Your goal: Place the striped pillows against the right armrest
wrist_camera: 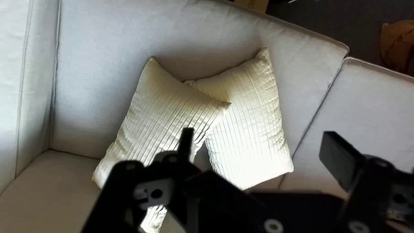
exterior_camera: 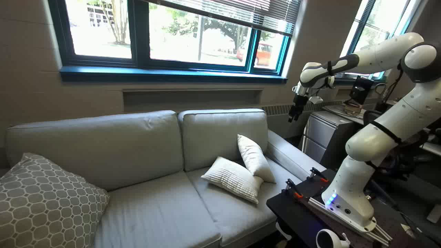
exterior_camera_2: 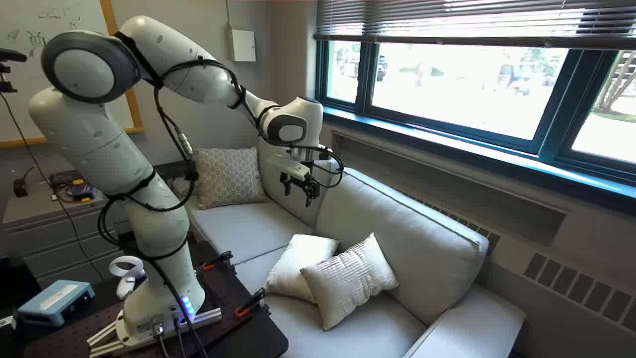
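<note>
Far left in an exterior view I've got the big grey lattice pillow (exterior_camera: 51,203), slanted on the sofa (exterior_camera: 148,206) and partly cut off by the edge. Behind it runs the left back cushion (exterior_camera: 100,146), with a teal-framed window (exterior_camera: 172,38) higher up and an orange-red car (exterior_camera: 263,53) visible outside. Keep going right and there's the right back cushion (exterior_camera: 220,134). In front of it, one cream striped pillow (exterior_camera: 232,179) rests at an angle on the seat cushion (exterior_camera: 241,217), and the second striped pillow (exterior_camera: 253,156) is tilted up right beside it. They're touching, and my wrist view shows a corner of the second one lapping over the first. Both are near the right armrest (exterior_camera: 293,155) but not against it yet; I can see a strip of seat cushion in between. Next over, my pincer (exterior_camera: 293,119) hangs in the air pointing down, higher than the pillows. It's released, fingers (wrist_camera: 339,158) spread well apart in the wrist view. Past that there's a grey metal filing cabinet (exterior_camera: 320,130), partly hidden. Then it's the black counter (exterior_camera: 291,212), which carries a couple of clamps (exterior_camera: 294,189) on its edge plus my white Panda arm (exterior_camera: 368,143). The arm's got blue lights (exterior_camera: 331,198) glowing at the base, and a white VR controller (exterior_camera: 327,238) sits near there, clipped at the bottom of that view.
</note>
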